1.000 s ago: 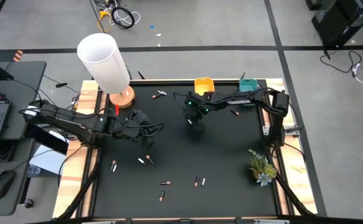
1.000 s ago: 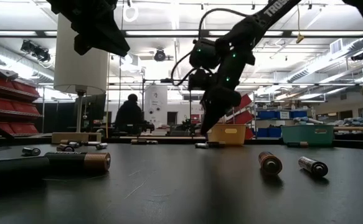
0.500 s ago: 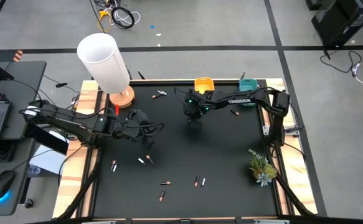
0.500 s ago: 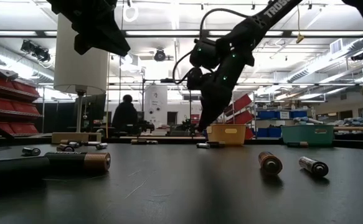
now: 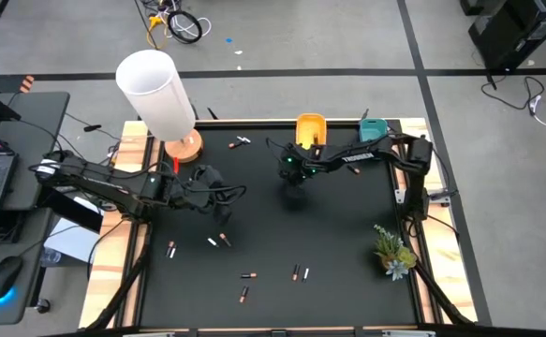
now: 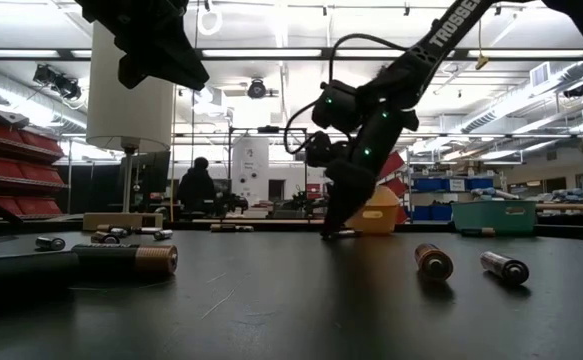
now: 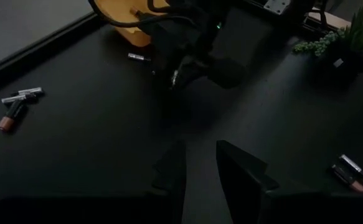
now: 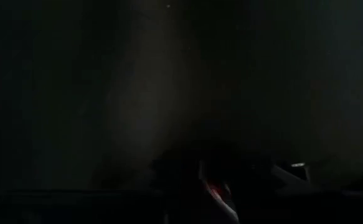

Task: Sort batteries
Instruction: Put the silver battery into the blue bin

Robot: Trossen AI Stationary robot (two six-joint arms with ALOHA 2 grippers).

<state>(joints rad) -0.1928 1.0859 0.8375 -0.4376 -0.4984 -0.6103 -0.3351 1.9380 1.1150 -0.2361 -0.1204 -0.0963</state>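
Right gripper [image 5: 292, 181]: hung low over the black surface [image 5: 347, 234] near its far edge, just in front of the yellow tray [image 5: 309, 129], tip nearly touching down in the low view [image 6: 329, 228].
Right jaws: I could not tell whether they stood apart or together; the wrist view was almost wholly dark.
Left gripper [image 5: 224, 195]: waited above the left part of the surface, beside the lamp base [image 5: 184, 147].
Left jaws: a narrow gap showed between the two dark fingers [image 7: 240, 177], nothing between them.
Batteries: scattered loose on the surface, a pair near the far edge [image 5: 240, 142], two just in front of the left gripper [image 5: 223, 238], two at the left edge [image 5: 170, 250], several toward the near side [image 5: 299, 273], and one by the teal tray [image 5: 354, 170].
Teal tray [image 5: 373, 128]: sat at the far edge, beside the yellow one.
Plant [image 5: 394, 251]: stood at the right edge.
Person [image 6: 197, 187]: seen in the room beyond the surface.
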